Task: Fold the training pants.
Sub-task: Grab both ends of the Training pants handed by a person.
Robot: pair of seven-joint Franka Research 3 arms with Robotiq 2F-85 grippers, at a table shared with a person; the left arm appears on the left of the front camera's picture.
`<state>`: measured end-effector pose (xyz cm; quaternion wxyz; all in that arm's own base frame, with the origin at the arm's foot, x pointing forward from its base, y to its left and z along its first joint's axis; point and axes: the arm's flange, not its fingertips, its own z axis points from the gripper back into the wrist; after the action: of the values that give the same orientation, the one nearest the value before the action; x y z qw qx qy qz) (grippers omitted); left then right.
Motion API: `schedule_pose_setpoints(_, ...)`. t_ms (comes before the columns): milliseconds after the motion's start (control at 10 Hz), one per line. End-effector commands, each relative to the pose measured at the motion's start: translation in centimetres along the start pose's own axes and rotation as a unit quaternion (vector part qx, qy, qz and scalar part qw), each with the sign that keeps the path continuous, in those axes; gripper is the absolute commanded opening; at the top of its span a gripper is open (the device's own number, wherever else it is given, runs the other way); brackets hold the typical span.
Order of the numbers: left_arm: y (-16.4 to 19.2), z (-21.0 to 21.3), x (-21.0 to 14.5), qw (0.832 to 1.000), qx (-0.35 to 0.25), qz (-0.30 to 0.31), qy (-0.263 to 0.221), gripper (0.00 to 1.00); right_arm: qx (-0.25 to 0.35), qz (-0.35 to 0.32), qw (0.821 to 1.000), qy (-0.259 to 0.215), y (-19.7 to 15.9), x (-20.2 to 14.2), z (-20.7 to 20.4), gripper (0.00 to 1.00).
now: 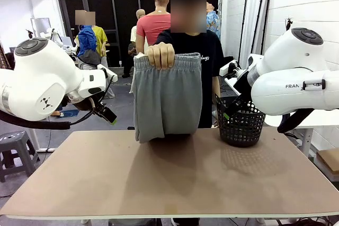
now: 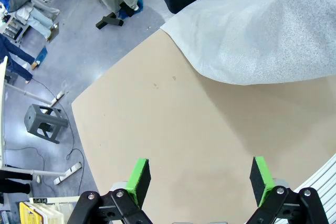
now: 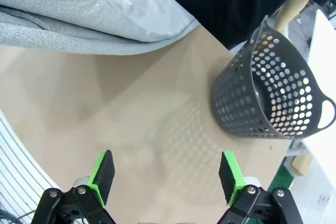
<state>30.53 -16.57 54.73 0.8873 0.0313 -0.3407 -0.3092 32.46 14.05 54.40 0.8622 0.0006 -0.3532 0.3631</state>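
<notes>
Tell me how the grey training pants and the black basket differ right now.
The training pants are light grey, soft cloth; the basket is dark, stiff and full of holes. The pants hang from the person's hand, their lower end resting on the table; the basket stands upright on its own. Both are at the table's far side.

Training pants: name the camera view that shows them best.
The front view: the training pants hang in full from the person's hand at the waistband, lower end resting on the table. The left wrist view catches one smooth grey fabric edge; the right wrist view, bunched folds at its top left.
</notes>
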Motion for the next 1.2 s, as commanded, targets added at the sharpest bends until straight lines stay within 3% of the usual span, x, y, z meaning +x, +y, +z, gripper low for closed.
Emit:
schedule_pose_setpoints(0, 0.4, 0.5, -0.2, 0.999, 0.011, -0.047, 0.004, 1.00, 0.002, 0.048, 0.999, 0.010, -0.5, 0.1, 0.2, 1.00)
schedule_pose_setpoints(400, 1.7, 2.5, 0.2, 0.969, 0.017, -0.245, 0.028, 1.00, 0.020, 0.209, 0.978, 0.017, -2.2, 1.1, 1.9, 1.00)
schedule_pose_setpoints(700, 2.7, 3.4, 0.1, 0.928, -0.065, -0.366, -0.019, 1.00, 0.085, 0.330, 0.939, 0.044, -2.7, 1.5, 2.0, 1.00)
schedule_pose_setpoints(800, 3.1, 3.6, 0.3, 0.924, -0.121, -0.361, -0.045, 1.00, 0.081, 0.332, 0.938, 0.055, -2.7, 1.6, 2.0, 1.00)
schedule_pose_setpoints(900, 1.6, 2.9, 0.6, 0.943, -0.020, -0.333, 0.004, 1.00, 0.012, 0.298, 0.952, 0.064, -2.3, 1.3, 2.5, 1.00)
schedule_pose_setpoints(1000, 1.6, 2.9, 0.6, 0.943, -0.020, -0.333, 0.004, 1.00, 0.074, 0.316, 0.945, 0.043, -2.0, 1.2, 2.0, 1.00)
schedule_pose_setpoints(1100, 1.6, 2.9, 0.6, 0.943, -0.020, -0.333, 0.004, 1.00, 0.074, 0.316, 0.945, 0.043, -2.0, 1.2, 2.0, 1.00)
